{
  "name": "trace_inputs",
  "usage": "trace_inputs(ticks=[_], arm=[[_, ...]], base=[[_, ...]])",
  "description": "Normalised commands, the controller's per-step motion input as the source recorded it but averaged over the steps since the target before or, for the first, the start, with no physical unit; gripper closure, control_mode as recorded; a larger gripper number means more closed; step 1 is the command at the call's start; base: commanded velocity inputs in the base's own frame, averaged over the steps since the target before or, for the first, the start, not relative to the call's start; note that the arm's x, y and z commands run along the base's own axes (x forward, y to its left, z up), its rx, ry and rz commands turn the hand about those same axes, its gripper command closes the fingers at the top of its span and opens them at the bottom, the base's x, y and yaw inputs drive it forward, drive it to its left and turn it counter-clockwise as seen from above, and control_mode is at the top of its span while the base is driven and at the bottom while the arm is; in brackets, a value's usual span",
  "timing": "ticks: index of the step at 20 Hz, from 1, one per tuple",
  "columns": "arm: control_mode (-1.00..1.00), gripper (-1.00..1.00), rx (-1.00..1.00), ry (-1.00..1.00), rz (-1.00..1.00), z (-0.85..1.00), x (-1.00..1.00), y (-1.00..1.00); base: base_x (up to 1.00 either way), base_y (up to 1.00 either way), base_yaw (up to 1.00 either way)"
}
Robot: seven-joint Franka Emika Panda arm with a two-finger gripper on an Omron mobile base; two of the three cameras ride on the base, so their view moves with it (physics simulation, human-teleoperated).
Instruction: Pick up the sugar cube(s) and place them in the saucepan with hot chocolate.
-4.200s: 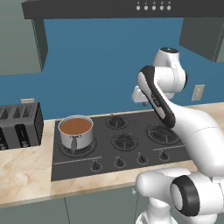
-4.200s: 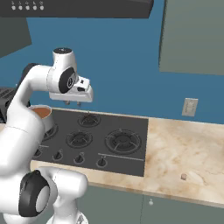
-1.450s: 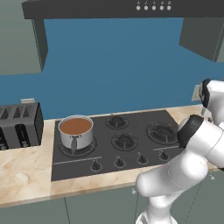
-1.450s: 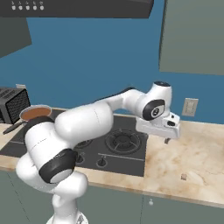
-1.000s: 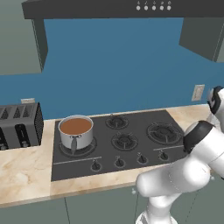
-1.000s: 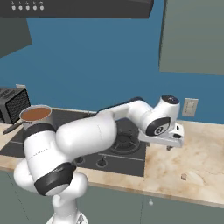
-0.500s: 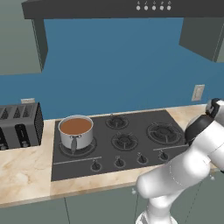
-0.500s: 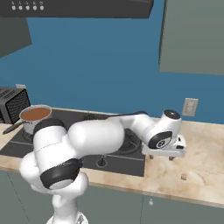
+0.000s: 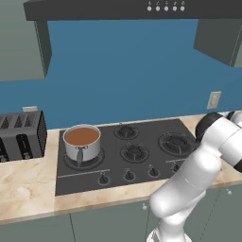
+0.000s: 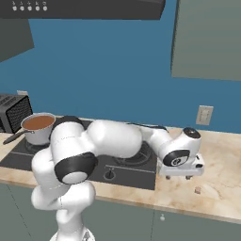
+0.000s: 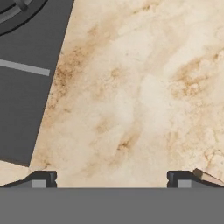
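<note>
The saucepan (image 9: 82,142) is a small silver pot with brown liquid, standing on the cooktop's left burner; in the right base view the saucepan (image 10: 37,127) is far to the left. A small tan sugar cube (image 10: 197,190) lies on the marble counter right of the cooktop. My gripper (image 10: 179,177) hovers low over that counter, just left of the cube and pointing down. In the hand view the gripper (image 11: 110,179) is open over bare marble. The sugar cube (image 11: 208,177) peeks in just outside the right fingertip (image 11: 179,177).
The black cooktop (image 9: 113,165) fills the middle of the counter, and its edge (image 11: 26,87) lies left of the gripper. A black toaster (image 9: 21,137) stands at the far left. A wall outlet (image 10: 204,115) is behind the counter on the right.
The arm has swung from above the cooktop to the right and sunk lower, down close to the counter near the sugar cube. The jaws have stayed open.
</note>
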Motion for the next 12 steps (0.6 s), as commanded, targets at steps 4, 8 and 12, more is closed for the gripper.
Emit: trace_inputs(ticks=[4,8,12], arm=[[-1.00,-1.00,0.00,0.00,0.07,0.00,-0.03,-0.02],[-1.00,-1.00,0.00,0.00,0.04,0.00,-0.02,-0.04],[-1.00,-1.00,0.02,0.00,0.00,-0.03,0.00,-0.15]], base=[[0.00,0.00,0.00],[0.00,0.00,0.00],[0.00,0.00,0.00]])
